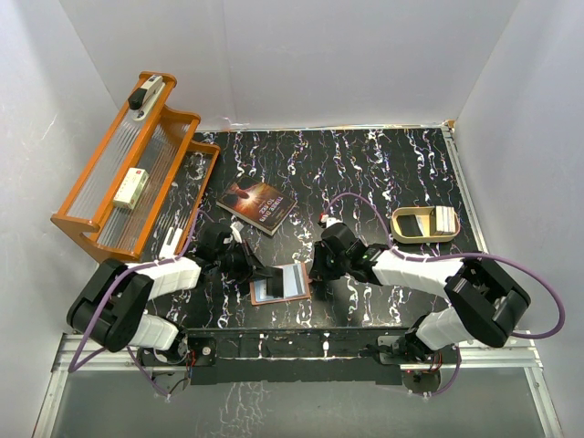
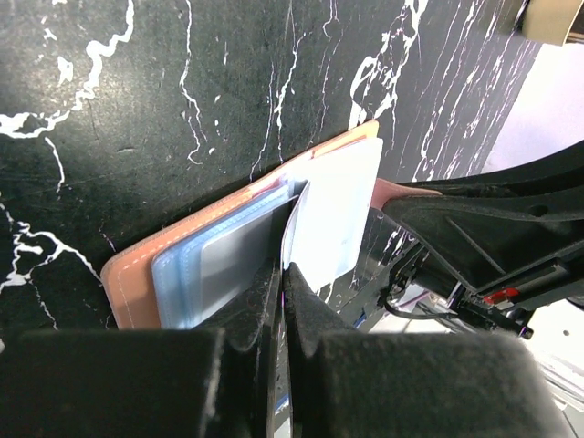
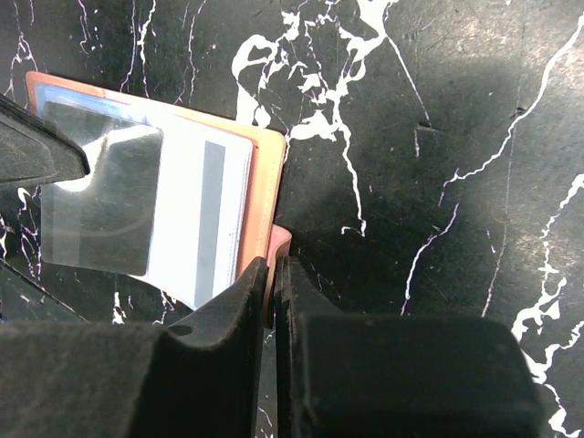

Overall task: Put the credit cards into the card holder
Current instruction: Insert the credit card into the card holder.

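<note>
The reddish-brown card holder (image 3: 266,182) lies open and flat on the black marbled table (image 1: 383,164), between the two grippers. A white credit card (image 3: 205,219) with a grey stripe rests on its inner face, partly under a clear sleeve (image 3: 100,201). The left gripper (image 2: 285,274), at the holder's left side, has its fingers pressed together on that sleeve, holding it raised off the card. The right gripper (image 3: 274,266), at the holder's right edge, pinches the pink snap tab (image 3: 278,239). Beyond the holder lies a paperback book (image 1: 257,205). Well off to the holder's right is a beige tin (image 1: 424,224), and far to its left an orange rack (image 1: 128,178).
</note>
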`<state>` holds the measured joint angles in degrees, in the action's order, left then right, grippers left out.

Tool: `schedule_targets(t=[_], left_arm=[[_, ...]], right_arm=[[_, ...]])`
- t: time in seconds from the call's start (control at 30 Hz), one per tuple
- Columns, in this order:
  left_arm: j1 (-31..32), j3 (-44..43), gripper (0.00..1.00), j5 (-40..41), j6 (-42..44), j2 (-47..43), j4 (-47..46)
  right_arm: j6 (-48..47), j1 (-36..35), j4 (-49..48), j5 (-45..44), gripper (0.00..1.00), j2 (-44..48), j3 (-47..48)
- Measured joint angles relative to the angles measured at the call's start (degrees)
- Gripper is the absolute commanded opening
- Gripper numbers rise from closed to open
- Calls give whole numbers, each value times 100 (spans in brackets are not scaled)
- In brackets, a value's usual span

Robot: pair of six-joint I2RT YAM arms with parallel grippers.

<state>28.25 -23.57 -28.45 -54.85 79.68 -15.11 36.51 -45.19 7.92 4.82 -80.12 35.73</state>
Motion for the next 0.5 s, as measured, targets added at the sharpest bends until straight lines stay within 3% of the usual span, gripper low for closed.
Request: schedule_targets(t=[0.5], left_arm=[[0,142,0,101,-367,-186,-129]], right_arm=[[133,-127,-87,-22,0,55,-125]])
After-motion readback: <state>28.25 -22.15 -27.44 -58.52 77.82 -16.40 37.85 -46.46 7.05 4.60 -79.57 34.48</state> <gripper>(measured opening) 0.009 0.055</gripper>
